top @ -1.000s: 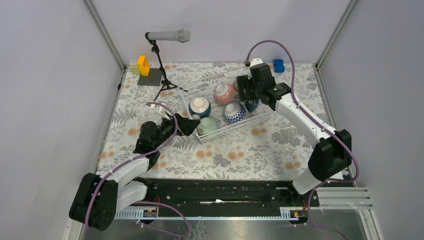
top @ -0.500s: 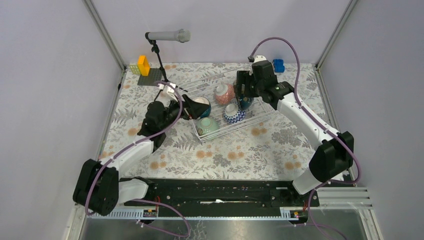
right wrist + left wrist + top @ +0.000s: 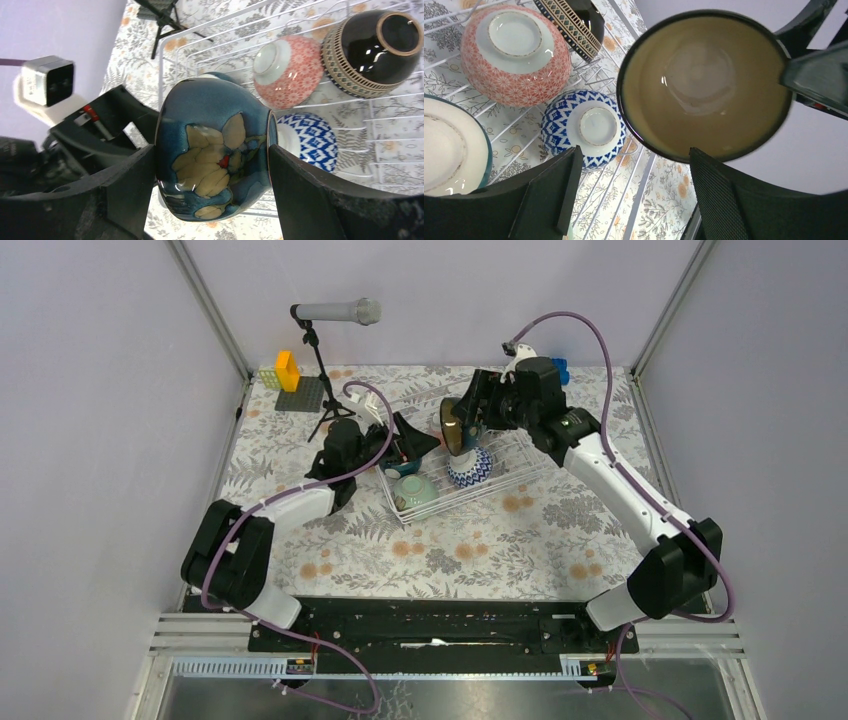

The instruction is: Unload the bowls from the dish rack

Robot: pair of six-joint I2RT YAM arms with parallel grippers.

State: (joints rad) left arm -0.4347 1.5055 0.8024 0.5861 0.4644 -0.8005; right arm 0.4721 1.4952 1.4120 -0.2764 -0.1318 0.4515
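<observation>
So that the rack (image 3: pixel 515 455) is cleared, the floral bowl (image 3: pixel 212 155) is clamped aloft (on its side) by the right gripper (image 3: pixel 212 167) near the far edge; the left gripper (image 3: pixel 634 177) is spread wide.

Lab test cell: plain lilac panel walls (image 3: pixel 90 390), aluminium frame posts (image 3: pixel 210 310), floral-cloth table (image 3: pixel 450 550), microphone on stand (image 3: pixel 337 312)

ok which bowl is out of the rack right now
The dark blue floral bowl: it alone is off the wires, held tipped sideways above the dish rack by the right gripper.
</observation>
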